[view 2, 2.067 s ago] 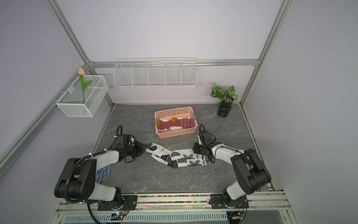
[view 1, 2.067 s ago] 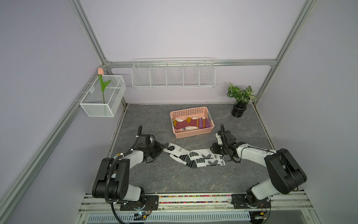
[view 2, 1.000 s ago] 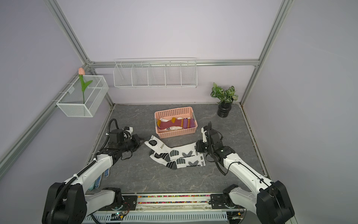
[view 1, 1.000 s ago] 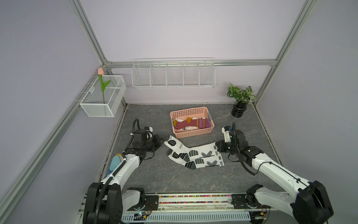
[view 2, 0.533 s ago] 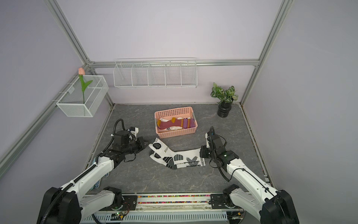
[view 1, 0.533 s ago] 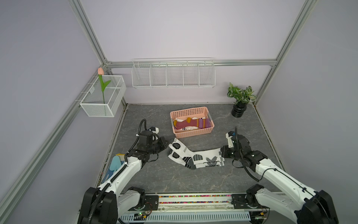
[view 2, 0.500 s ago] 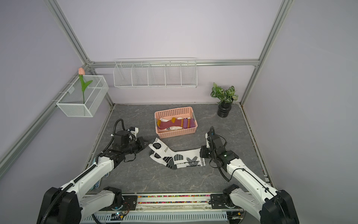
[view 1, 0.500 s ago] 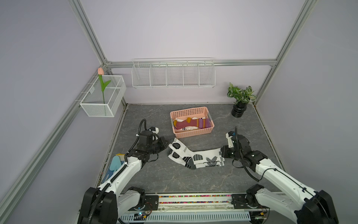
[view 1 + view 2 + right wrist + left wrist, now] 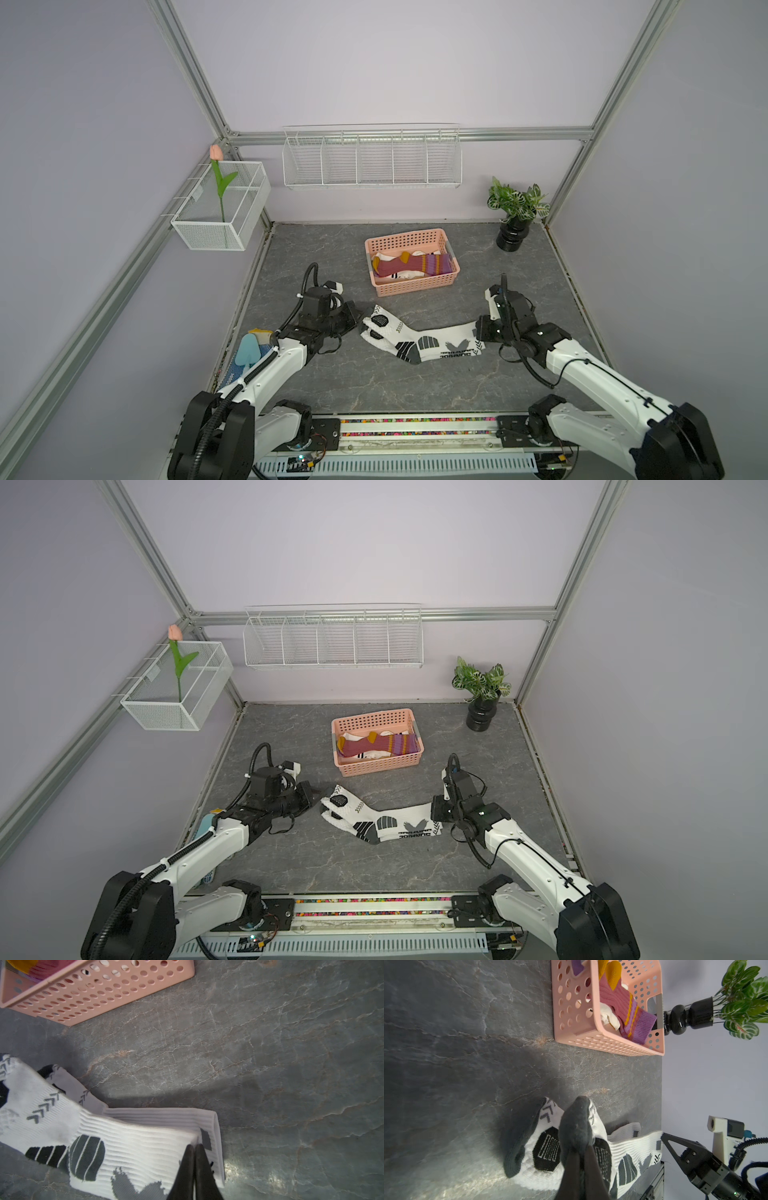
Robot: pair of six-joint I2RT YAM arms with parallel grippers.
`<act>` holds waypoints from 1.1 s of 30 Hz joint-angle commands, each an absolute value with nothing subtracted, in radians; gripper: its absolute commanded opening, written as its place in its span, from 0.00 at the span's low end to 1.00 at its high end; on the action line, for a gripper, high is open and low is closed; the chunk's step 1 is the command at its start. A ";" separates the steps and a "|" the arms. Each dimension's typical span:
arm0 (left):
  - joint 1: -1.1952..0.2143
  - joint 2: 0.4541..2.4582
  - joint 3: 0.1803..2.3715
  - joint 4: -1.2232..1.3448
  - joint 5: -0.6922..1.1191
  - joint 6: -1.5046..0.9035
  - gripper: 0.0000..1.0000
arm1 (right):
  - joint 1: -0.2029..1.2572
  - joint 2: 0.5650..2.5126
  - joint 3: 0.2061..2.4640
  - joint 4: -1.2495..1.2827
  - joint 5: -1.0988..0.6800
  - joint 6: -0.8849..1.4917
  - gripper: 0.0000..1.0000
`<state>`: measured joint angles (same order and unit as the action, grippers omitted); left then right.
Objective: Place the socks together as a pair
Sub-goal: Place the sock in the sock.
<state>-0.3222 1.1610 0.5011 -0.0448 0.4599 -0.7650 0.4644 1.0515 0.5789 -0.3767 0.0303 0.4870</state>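
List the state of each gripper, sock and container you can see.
Upper sports sock: lying over the lower one, pinched at both ends.
Lower sports sock: flat underneath.
Left gripper: shut on the upper sports sock's toe.
Right gripper: shut on its cuff.
Pink basket: upright, holding maroon striped socks and white socks.

The left tool (image 9: 587, 1147), jaws closed, pinches the grey toe of the upper of two overlapping white sports socks (image 9: 548, 1148) lying on the grey desk (image 9: 456, 1053). The right tool (image 9: 663, 1135), tips together, meets their cuff end. Apart from the socks stands a pink basket (image 9: 591, 1043) holding a maroon sock (image 9: 616, 999), near a potted plant (image 9: 745, 999).
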 commanded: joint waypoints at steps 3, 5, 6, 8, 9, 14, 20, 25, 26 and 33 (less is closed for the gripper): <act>-0.330 1.188 0.491 -0.021 0.415 -0.737 0.00 | 0.458 1.087 0.557 -0.355 0.050 0.466 0.07; -0.330 1.206 0.489 -0.012 0.416 -0.730 0.00 | 0.457 1.097 0.547 -0.337 0.062 0.465 0.07; -0.330 1.215 0.492 -0.008 0.419 -0.729 0.00 | 0.457 1.103 0.546 -0.330 0.064 0.462 0.08; -0.331 1.228 0.489 0.005 0.428 -0.727 0.00 | 0.457 1.119 0.551 -0.324 0.064 0.455 0.08; -0.331 1.231 0.489 0.010 0.428 -0.725 0.00 | 0.456 1.125 0.553 -0.321 0.068 0.454 0.08; -0.333 1.225 0.476 0.008 0.425 -0.713 0.00 | 0.457 1.147 0.545 -0.295 0.072 0.453 0.10; -0.338 1.222 0.450 -0.009 0.404 -0.695 0.00 | 0.456 1.167 0.529 -0.276 0.097 0.446 0.16; -0.349 1.207 0.446 -0.017 0.397 -0.695 0.25 | 0.457 1.182 0.542 -0.286 0.098 0.463 0.24; -0.350 1.192 0.447 -0.023 0.394 -0.693 0.34 | 0.456 1.183 0.545 -0.298 0.094 0.467 0.26; -0.351 1.124 0.460 -0.094 0.330 -0.675 0.75 | 0.457 1.139 0.527 -0.352 0.078 0.513 0.64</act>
